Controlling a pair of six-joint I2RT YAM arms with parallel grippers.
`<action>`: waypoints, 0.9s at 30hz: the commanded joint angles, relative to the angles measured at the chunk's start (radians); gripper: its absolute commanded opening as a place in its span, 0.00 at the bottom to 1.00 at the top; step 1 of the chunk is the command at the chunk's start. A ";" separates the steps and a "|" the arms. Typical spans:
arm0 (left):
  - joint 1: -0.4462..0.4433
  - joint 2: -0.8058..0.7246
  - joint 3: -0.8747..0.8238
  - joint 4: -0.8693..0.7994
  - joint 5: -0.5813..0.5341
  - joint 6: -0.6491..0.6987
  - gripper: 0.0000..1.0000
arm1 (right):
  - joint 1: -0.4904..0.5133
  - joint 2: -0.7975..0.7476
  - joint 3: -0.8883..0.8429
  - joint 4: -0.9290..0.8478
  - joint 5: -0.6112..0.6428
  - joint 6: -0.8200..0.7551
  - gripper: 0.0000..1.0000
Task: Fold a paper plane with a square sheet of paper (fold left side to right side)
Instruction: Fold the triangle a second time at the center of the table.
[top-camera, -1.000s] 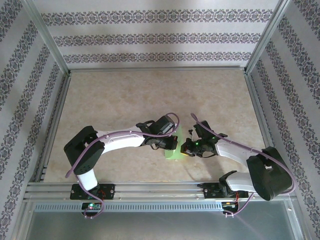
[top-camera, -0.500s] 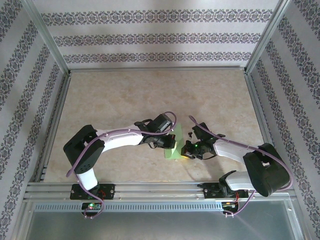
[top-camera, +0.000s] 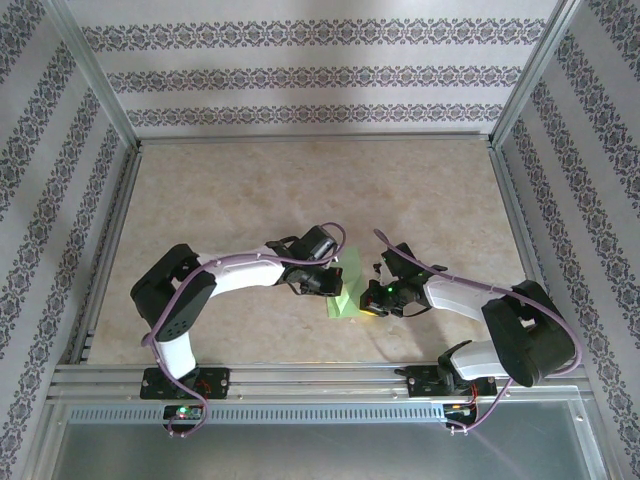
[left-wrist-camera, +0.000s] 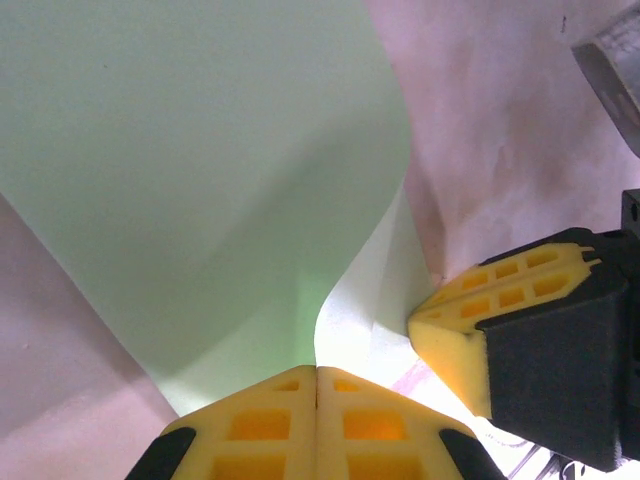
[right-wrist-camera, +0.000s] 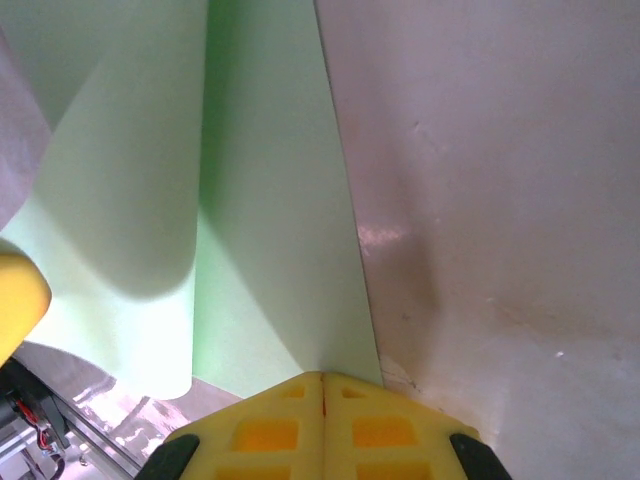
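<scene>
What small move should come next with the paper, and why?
Probably carry the left gripper a little rightward, toward the right gripper: both pinch the square sheet of paper, whose left side curls up, not yet laid over the right edge.

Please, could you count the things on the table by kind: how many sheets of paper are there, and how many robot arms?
Square sheet of paper, light green, curled upward: 1
Robot arms, left arm and right arm: 2
Total: 3
</scene>
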 joint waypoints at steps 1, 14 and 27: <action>0.021 0.025 0.017 -0.011 -0.001 0.040 0.00 | 0.012 0.039 -0.021 -0.079 0.090 -0.023 0.00; 0.037 0.066 0.060 -0.075 -0.018 0.089 0.00 | 0.014 0.046 -0.010 -0.102 0.108 -0.035 0.00; 0.054 0.086 0.115 -0.143 -0.048 0.136 0.00 | 0.016 0.055 -0.005 -0.104 0.111 -0.035 0.00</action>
